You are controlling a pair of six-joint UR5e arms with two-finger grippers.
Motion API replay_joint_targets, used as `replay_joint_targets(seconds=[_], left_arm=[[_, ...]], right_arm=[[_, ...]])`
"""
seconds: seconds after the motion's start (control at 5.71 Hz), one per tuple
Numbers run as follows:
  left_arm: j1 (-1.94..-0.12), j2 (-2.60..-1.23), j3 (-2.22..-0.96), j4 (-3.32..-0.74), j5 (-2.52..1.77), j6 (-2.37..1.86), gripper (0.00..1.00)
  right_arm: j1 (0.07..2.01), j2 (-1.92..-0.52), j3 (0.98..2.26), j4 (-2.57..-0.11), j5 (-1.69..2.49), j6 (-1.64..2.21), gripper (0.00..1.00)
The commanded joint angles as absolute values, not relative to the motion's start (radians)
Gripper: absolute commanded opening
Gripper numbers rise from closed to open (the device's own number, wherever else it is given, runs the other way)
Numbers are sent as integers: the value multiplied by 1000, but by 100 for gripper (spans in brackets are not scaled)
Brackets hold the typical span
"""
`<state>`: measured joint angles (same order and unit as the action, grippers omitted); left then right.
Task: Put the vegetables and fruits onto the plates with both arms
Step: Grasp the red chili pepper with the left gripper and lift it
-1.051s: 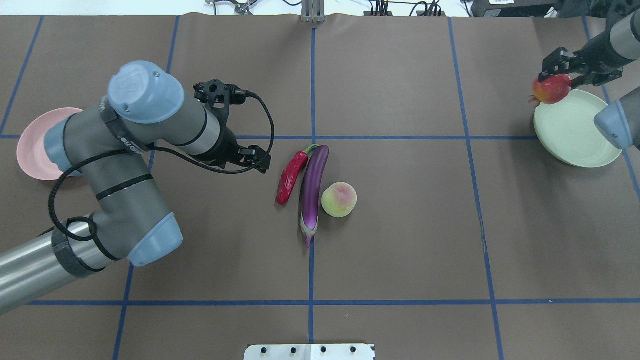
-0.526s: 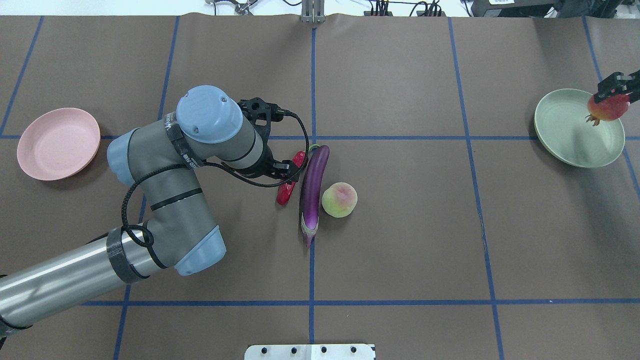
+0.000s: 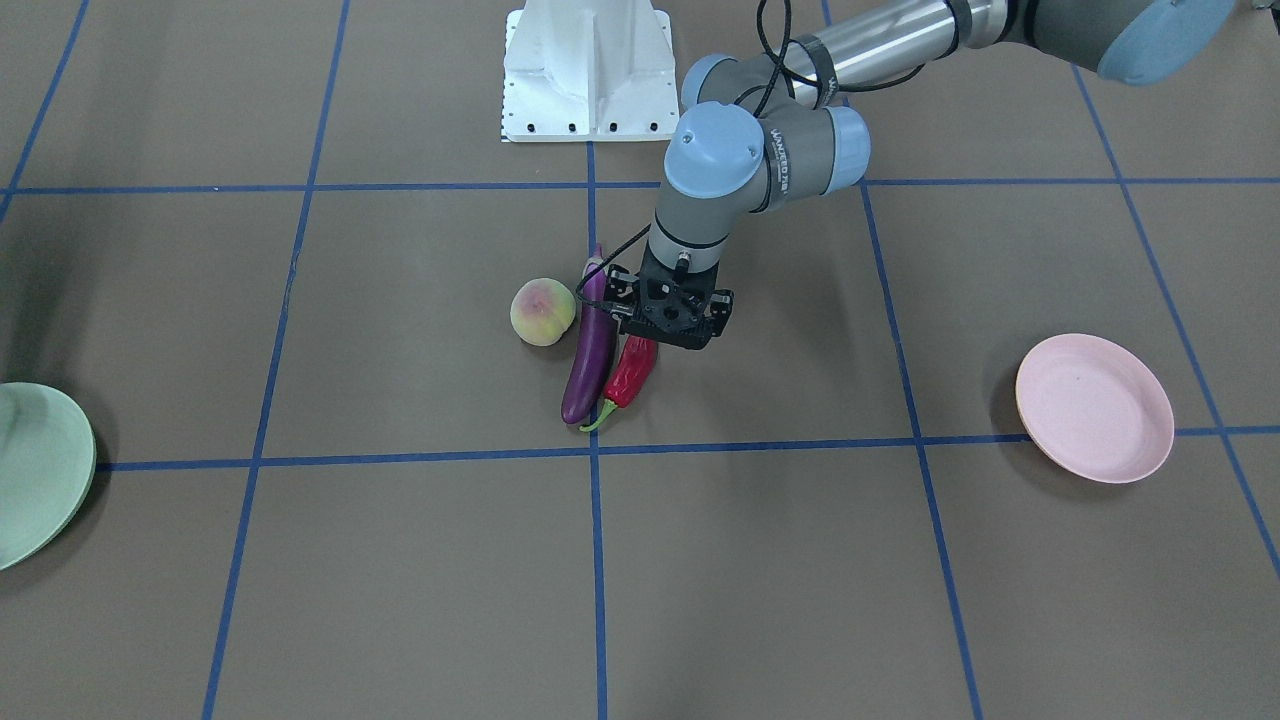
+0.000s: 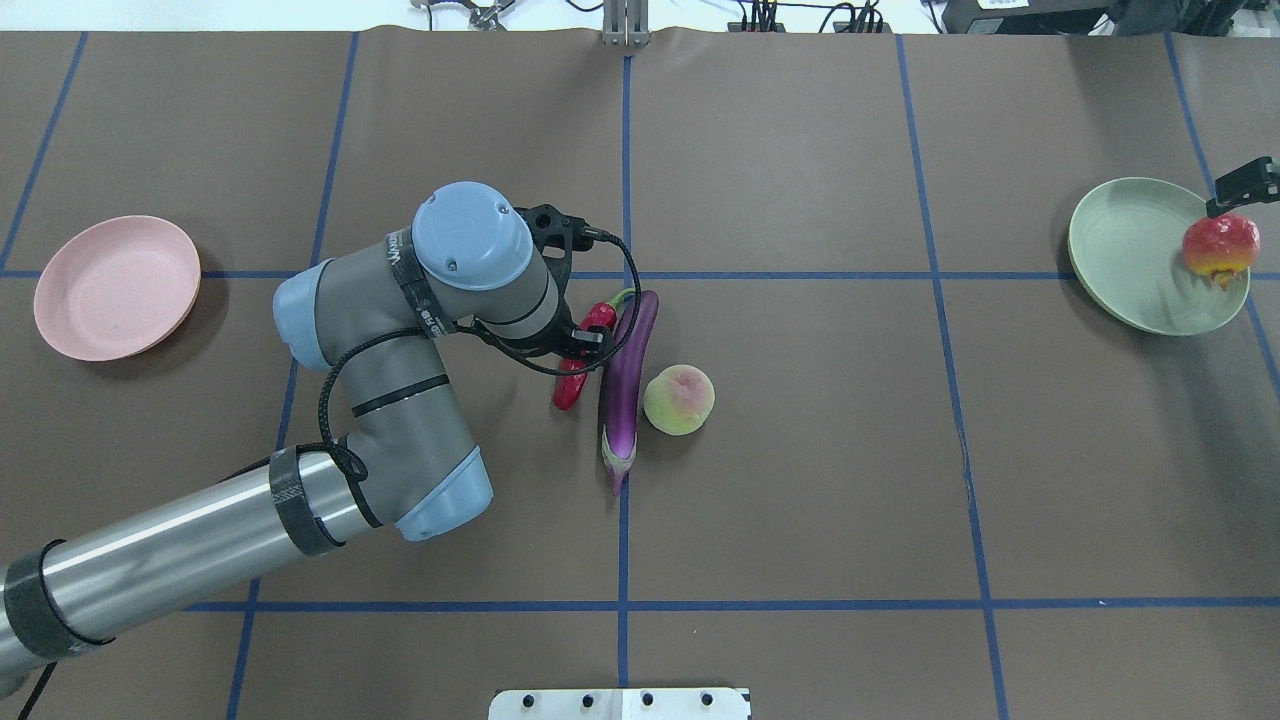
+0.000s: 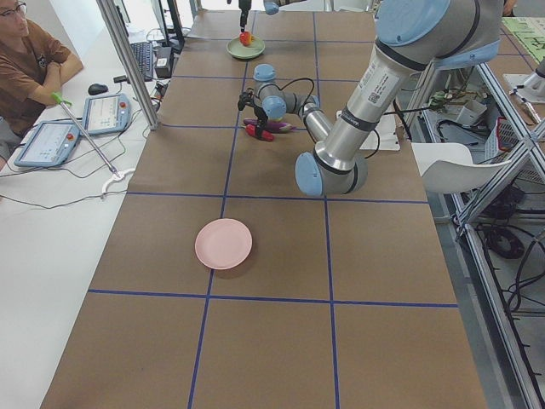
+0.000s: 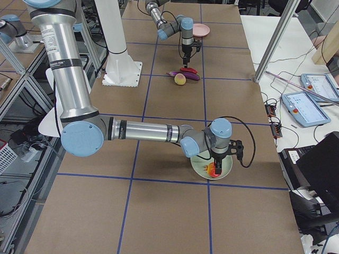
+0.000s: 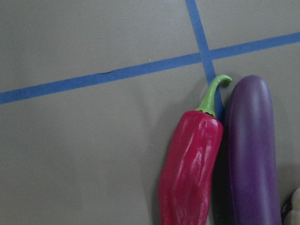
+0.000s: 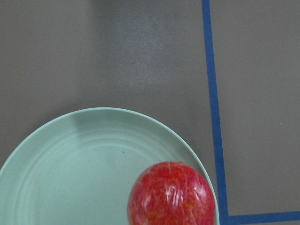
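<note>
The dark-red chili pepper (image 4: 572,385) and purple eggplant (image 4: 625,385) lie side by side at mid-table, with the peach (image 4: 678,400) touching the eggplant's right. My left gripper (image 4: 590,345) is open and points down over the chili's middle (image 3: 630,375). The left wrist view shows the chili (image 7: 190,168) and eggplant (image 7: 251,150) close below. The orange-red ball (image 4: 1220,248) is over the right part of the mint green plate (image 4: 1130,250), near its rim (image 8: 171,194). Only a bit of my right gripper (image 4: 1245,185) shows, just above the ball; its jaws are hidden. The pink plate (image 4: 117,287) is bare.
The white pedestal base (image 3: 585,70) stands at the robot's edge of the table. Blue tape lines cross the brown mat. An operator (image 5: 25,60) sits beside the table with tablets (image 5: 102,111). My left arm's elbow (image 4: 440,500) hangs over the mat left of the produce.
My left arm swung right from just left of the produce to over the chili. My right gripper carried the ball from the green plate's left rim to its right side.
</note>
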<state>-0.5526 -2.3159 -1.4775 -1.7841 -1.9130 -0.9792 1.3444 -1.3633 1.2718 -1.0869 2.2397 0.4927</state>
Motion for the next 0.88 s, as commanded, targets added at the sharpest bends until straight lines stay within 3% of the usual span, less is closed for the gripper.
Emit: replay_joint_targets(seconds=[0.0, 0.7], left_arm=[[-545, -2324, -1454, -1786, -1911, -979, 76], [-529, -2348, -1424, -1786, -1910, -979, 66]], right_arm=[[1356, -1362, 1273, -1088, 2262, 492, 100], [1356, -1364, 1273, -1089, 2267, 494, 100]])
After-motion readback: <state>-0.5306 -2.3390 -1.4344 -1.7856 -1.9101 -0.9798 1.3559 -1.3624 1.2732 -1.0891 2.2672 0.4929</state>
